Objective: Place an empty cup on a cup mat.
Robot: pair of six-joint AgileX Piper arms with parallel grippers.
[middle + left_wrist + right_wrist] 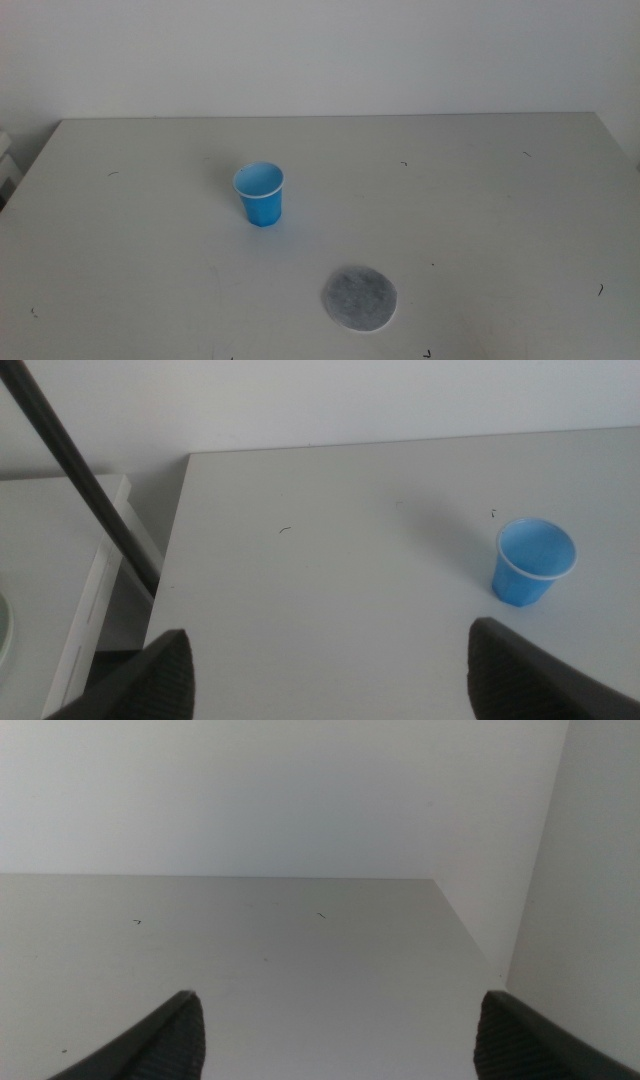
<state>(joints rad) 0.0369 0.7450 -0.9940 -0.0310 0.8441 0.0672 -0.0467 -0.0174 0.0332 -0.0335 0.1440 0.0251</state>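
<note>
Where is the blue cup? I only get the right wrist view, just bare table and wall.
Observer: The cup stands upright on the table, apart from the cup mat.
Operator: Is anything in it?
Observer: No, the left wrist view shows its blue inside empty.
Operator: Is a hand near it?
Observer: The left hand is open, short of the cup. The right hand is open too.
</note>
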